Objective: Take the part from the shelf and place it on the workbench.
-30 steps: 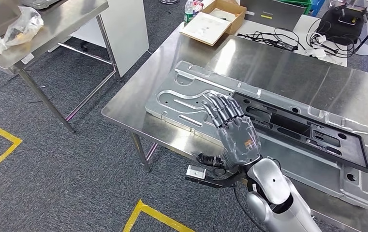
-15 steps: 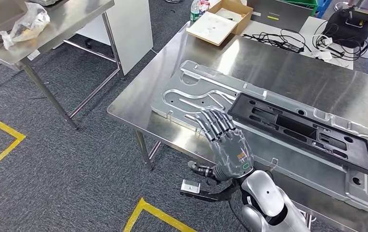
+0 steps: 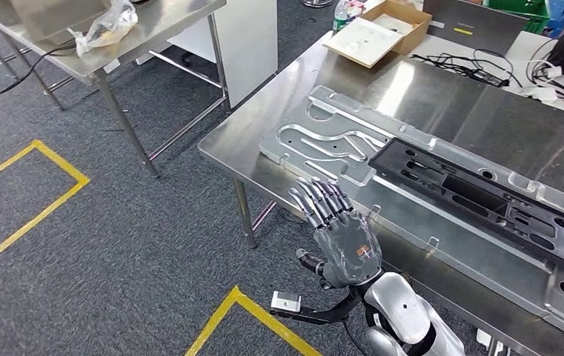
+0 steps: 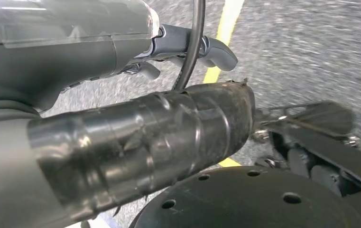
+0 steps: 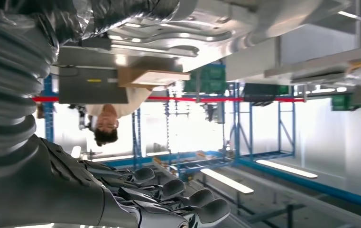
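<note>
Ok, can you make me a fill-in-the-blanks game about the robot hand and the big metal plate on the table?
1. The right hand holds ____.
2. The black frame lies on top of the ____ metal plate.
3. The metal plate rests on the steel ____.
4. The open cardboard box sits at the workbench's ____ corner.

Missing words: nothing; silver; workbench; far

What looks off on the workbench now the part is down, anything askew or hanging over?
Nothing stands out. The metal part lies flat on the workbench, with the black frame seated on it. It sits roughly parallel to the near edge, not overhanging. The right hand is off it, fingers apart.
</note>
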